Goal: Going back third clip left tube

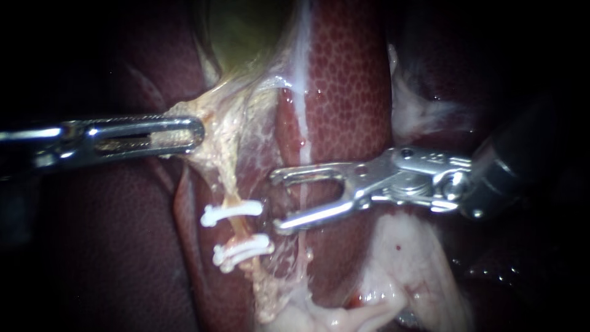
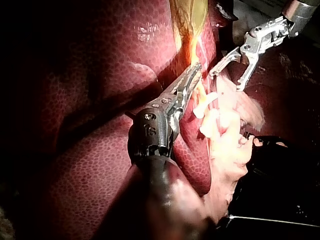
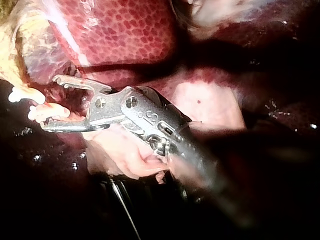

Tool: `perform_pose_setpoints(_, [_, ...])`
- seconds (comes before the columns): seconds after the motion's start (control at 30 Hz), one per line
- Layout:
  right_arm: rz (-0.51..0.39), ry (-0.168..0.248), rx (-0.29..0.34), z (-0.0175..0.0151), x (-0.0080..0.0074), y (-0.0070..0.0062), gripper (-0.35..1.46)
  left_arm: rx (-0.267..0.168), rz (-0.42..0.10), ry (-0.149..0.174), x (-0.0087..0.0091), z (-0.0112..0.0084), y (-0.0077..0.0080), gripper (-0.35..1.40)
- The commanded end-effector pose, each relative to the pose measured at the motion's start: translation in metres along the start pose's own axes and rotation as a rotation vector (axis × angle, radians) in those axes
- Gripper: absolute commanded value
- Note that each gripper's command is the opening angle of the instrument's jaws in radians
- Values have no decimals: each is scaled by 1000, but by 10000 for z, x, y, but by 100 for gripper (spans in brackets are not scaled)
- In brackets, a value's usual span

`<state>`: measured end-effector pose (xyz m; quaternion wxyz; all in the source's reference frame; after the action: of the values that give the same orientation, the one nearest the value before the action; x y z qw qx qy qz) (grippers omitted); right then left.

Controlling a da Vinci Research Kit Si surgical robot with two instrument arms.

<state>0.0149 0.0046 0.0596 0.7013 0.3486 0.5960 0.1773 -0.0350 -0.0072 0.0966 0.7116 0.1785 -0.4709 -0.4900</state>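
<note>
- My left instrument (image 1: 195,134) has its jaws clamped on the pale tissue (image 1: 222,150) below the gallbladder (image 1: 246,31), drawing it leftward. I judge an even pull matters here, so the tube does not slacken
- The left tube (image 1: 236,229) runs down from that grip, with white clips (image 1: 230,212) across it: one above, the rest close together below
- My right instrument (image 1: 276,203) sits just beside the clips, jaws apart and empty. It should back out straight along its shaft, over the liver (image 1: 344,92), without snagging a clip
</note>
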Motion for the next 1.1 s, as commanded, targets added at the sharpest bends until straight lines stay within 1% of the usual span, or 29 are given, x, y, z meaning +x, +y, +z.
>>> perform_pose_setpoints(0.03, [-6, 1, 0, -6, 4, -3, 60, 1, 0, 0, 0, 0, 0, -35])
perform_pose_setpoints(0.23, [-37, 3, -11, -45, 35, -22, 60, 1, 0, 0, 0, 1, 1, -35])
perform_pose_setpoints(0.3, [-51, 3, -8, -54, 42, -28, 60, 1, 0, 0, 0, 1, 1, -35])
perform_pose_setpoints(0.43, [-59, 3, -2, -63, 51, -37, 60, 0, 0, 0, 0, 2, 1, -35])
perform_pose_setpoints(0.53, [-59, 3, 1, -64, 52, -41, 60, 0, 1, -1, 1, 5, 3, -35])
perform_pose_setpoints(0.67, [-60, 3, 2, -65, 52, -43, 60, -1, 3, -2, 4, 10, 8, -35])
perform_pose_setpoints(0.87, [-60, 2, 3, -67, 51, -44, 60, -5, 9, -6, 14, 26, 16, -35])
perform_pose_setpoints(1.0, [-60, 2, 3, -67, 51, -45, 60, -10, 12, -13, 21, 39, 17, -35])
perform_pose_setpoints(1.1, [-61, 2, 3, -67, 51, -46, 60, -8, 13, -7, 23, 48, 17, -35])
